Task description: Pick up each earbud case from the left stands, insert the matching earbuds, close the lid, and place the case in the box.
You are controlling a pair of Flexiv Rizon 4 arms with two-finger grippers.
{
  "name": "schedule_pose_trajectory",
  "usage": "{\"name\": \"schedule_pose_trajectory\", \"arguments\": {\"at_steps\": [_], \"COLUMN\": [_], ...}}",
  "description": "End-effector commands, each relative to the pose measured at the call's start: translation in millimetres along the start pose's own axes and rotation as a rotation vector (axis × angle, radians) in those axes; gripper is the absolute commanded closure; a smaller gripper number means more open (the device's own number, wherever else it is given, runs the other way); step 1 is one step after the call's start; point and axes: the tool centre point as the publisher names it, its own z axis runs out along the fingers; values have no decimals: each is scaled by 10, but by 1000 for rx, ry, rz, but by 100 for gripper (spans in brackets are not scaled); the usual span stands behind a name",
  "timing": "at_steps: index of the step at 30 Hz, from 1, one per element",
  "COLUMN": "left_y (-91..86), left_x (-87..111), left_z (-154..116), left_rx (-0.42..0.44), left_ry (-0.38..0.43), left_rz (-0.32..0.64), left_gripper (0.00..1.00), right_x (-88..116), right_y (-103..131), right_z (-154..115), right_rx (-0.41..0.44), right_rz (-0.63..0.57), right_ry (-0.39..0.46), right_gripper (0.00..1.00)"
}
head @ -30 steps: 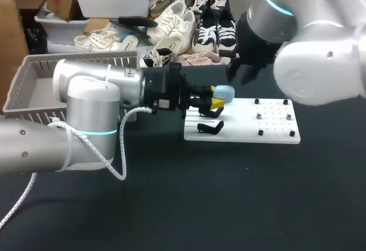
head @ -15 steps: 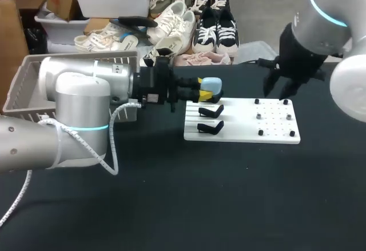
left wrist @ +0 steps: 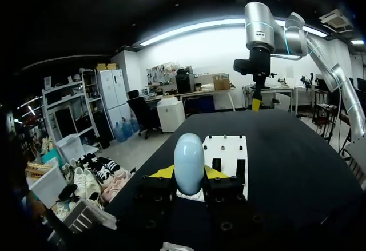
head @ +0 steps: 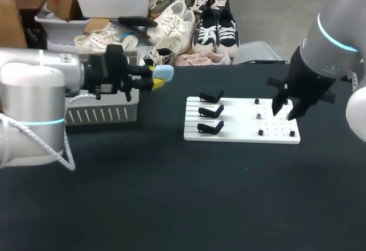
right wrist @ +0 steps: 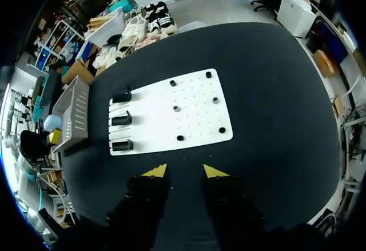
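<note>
A pale blue earbud case [head: 163,71] is held off the table, with my left gripper [head: 155,80] shut on it beside the basket's right end. In the left wrist view the case [left wrist: 189,162] stands upright between the yellow tips of that gripper [left wrist: 189,172]. The white board [head: 240,130] carries three black stands [head: 211,112] on its left part, all bare. My right gripper [head: 286,107] hangs over the board's right end. In its own view the right gripper [right wrist: 184,171] is open and holds nothing, with the board [right wrist: 194,105] ahead of it.
A grey slatted basket [head: 103,112] sits at the table's left, behind my left arm; it shows too in the right wrist view as the basket [right wrist: 74,111]. Small pegs [head: 259,115] dot the board's right part. Dark table lies open in front of the board.
My left arm drew back leftward with the blue case, from over the stands to beside the basket. My right arm swung right and down to the board's right end.
</note>
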Motion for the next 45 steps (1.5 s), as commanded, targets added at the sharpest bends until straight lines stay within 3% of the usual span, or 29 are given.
{"name": "schedule_pose_trajectory", "arguments": {"at_steps": [1,13,19,29,32,34,35,36,45], "left_y": [84,647,762,769,776,787,788,793,763], "left_x": [124,627,858,1044,1052,1076,1076,1069,796], "left_z": [-332,-688,-708,-702,-740,-766,-769,-780,-802], "left_rx": [-111,-176,-170,-170,-181,-195,-196,-199,-210], "left_ry": [-1,69,92,101,102,107,108,114,78], "left_rz": [-4,-70,-121,-185,-192,-207,-208,-212,-171], "left_gripper": [100,100,100,100,77,52,31,0,0], "right_x": [77,104,92,91,84,78,75,71,25], "right_y": [-18,69,124,151,153,150,148,144,-15], "right_z": [-88,-136,-122,-85,-86,-86,-87,-89,-140], "right_rx": [0,32,37,40,40,38,37,37,7], "right_rz": [16,75,97,111,110,109,108,107,65], "right_ry": [-93,-113,-113,-103,-103,-103,-104,-104,-152], "right_gripper": [65,65,65,66,66,66,65,65,62]}}
